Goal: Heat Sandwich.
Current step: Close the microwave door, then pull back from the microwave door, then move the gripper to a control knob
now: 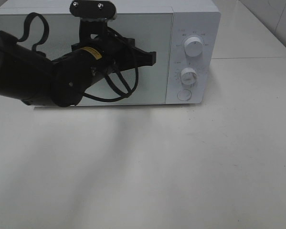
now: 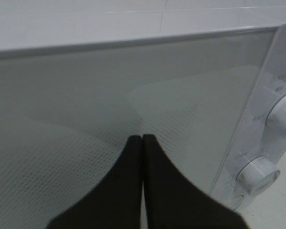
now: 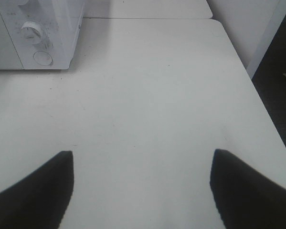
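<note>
Sandwich out of sight, microwave door [image 1: 152, 33] closed, left fingers [image 2: 126, 191] together facing it, right fingers [image 3: 33, 191] apart above table [image 3: 147, 95]

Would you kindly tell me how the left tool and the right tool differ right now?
The left tool is shut tight; the right tool is open wide. The left tool points at the microwave door; the right tool faces the table. Both are black and hold nothing.

White microwave [image 1: 207, 28] standing upright at the far side, slightly left of centre. Pale grey-green door [image 1: 154, 57] shut flush, interior not readable through it. On the right panel: upper knob [image 1: 194, 47], lower knob [image 1: 188, 75], round button [image 1: 184, 94] beneath.
</note>
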You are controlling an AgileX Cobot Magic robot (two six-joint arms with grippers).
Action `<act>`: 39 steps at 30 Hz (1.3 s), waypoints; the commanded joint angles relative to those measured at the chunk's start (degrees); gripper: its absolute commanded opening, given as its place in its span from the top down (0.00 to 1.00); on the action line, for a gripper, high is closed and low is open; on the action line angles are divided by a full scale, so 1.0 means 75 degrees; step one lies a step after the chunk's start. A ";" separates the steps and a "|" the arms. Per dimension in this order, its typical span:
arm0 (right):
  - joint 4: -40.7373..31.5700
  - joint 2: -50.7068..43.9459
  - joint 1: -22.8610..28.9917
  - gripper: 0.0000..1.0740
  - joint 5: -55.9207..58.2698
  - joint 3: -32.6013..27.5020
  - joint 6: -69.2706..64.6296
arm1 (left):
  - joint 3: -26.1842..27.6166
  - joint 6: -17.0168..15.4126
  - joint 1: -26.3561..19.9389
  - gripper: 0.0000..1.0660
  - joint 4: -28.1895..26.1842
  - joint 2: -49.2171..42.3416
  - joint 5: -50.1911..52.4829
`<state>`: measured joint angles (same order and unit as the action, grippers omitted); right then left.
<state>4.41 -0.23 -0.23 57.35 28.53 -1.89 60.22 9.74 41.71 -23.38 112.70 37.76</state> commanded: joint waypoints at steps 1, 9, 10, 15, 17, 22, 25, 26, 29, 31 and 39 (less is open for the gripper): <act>-0.0015 -0.0214 -0.0046 0.29 -0.0046 -0.0008 -0.0046 | -0.0443 -0.0038 0.0237 1.00 -0.0115 -0.0489 0.0115; -0.0015 -0.0214 -0.0046 0.29 -0.0046 -0.0008 -0.0046 | -0.0924 -0.0038 0.0626 1.00 -0.0107 -0.1062 -0.0466; -0.0015 -0.0214 -0.0046 0.29 -0.0046 -0.0008 -0.0046 | -0.0970 -0.0053 0.0634 1.00 -0.0099 -0.1207 -0.0970; -0.0015 -0.0214 -0.0046 0.29 -0.0046 -0.0008 -0.0046 | -0.0985 -0.0076 0.0626 0.84 -0.0107 -0.1528 -0.2162; -0.0015 -0.0214 -0.0046 0.29 -0.0046 -0.0008 -0.0046 | -0.0985 -0.0076 0.0626 0.62 -0.0107 -0.1696 -0.2743; -0.0015 -0.0214 -0.0046 0.29 -0.0046 -0.0008 -0.0046 | -0.0985 -0.0076 0.0626 0.06 -0.0076 -0.2124 -0.4423; -0.0015 -0.0214 -0.0046 0.29 -0.0046 -0.0008 -0.0053 | -0.0985 -0.0076 0.0626 0.07 -0.0031 -0.2307 -0.5034; -0.0015 -0.0214 -0.0046 0.29 -0.0046 -0.0008 -0.0053 | -0.0985 -0.0076 0.0626 0.07 -0.0015 -0.2361 -0.5317; -0.0015 -0.0214 -0.0046 0.29 -0.0046 -0.0008 -0.0053 | -0.0985 -0.0076 0.0626 0.08 0.0153 -0.2628 -0.6096; -0.0015 -0.0214 -0.0046 0.29 -0.0046 -0.0008 -0.0053 | -0.0985 -0.0076 0.0558 0.08 0.0206 -0.2918 -0.6921; -0.0015 -0.0214 -0.0046 0.29 -0.0046 -0.0008 -0.0053 | -0.0985 -0.0076 -0.0359 0.08 0.0321 -0.3545 -0.8770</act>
<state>4.41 -0.23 -0.23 57.35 28.53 -1.89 53.06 9.51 39.13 -21.43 86.80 -26.70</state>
